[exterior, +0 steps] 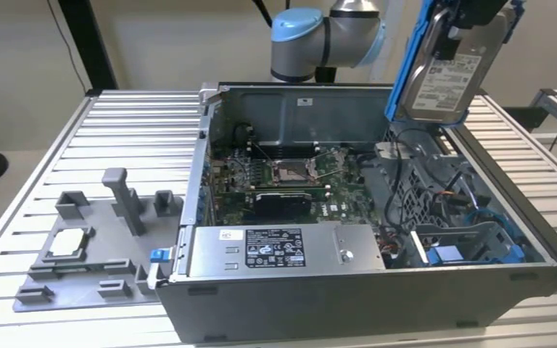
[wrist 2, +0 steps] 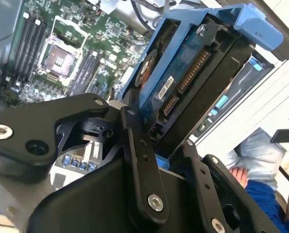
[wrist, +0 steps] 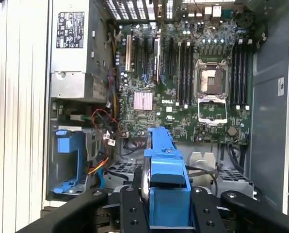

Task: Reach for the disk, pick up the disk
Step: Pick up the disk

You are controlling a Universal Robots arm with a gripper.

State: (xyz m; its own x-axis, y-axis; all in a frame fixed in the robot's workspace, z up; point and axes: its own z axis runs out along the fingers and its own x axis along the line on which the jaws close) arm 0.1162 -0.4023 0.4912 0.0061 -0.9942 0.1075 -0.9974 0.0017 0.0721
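Observation:
The disk (exterior: 450, 76), a silver hard drive with a white label in a blue carrier frame, hangs upright in the air above the open computer case (exterior: 356, 304), at the exterior view's upper right. My gripper (exterior: 472, 29) is shut on its top end. In the second wrist view the black fingers (wrist 2: 142, 165) clamp the disk (wrist 2: 183, 87), its circuit-board side and connectors showing. In the first wrist view the blue carrier edge of the disk (wrist: 166, 174) stands between the fingers (wrist: 130, 208), over the motherboard.
The grey power-supply box (exterior: 278, 250) sits at the case's front. The motherboard (exterior: 283, 177) with its empty processor socket lies inside. A blue drive bay (exterior: 463, 250) is at the exterior view's right. A grey fixture tray (exterior: 85, 246) holds a small chip. A person's blue sleeve (wrist 2: 263, 199) shows nearby.

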